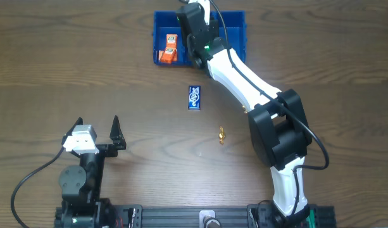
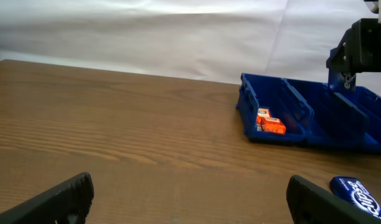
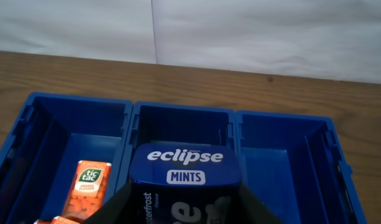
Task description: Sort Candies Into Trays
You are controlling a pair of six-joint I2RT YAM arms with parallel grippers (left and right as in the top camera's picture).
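A blue tray [image 1: 235,35] with three compartments stands at the far side of the table. My right gripper [image 3: 185,208] is shut on a dark blue mint tin [image 3: 184,177] and holds it just above the tray's middle compartment [image 3: 184,127]. Orange candy boxes [image 3: 91,183] lie in the left compartment [image 1: 169,50]. A second blue mint tin [image 1: 194,97] lies flat on the table in front of the tray, and a small gold candy [image 1: 221,134] lies nearer to me. My left gripper [image 1: 99,126] stands open near its base with nothing between its fingers.
The tray's right compartment [image 3: 283,162] holds nothing. The wooden table [image 1: 67,69] is bare on the left. The right arm [image 1: 244,82] stretches diagonally from its base over the table's right half.
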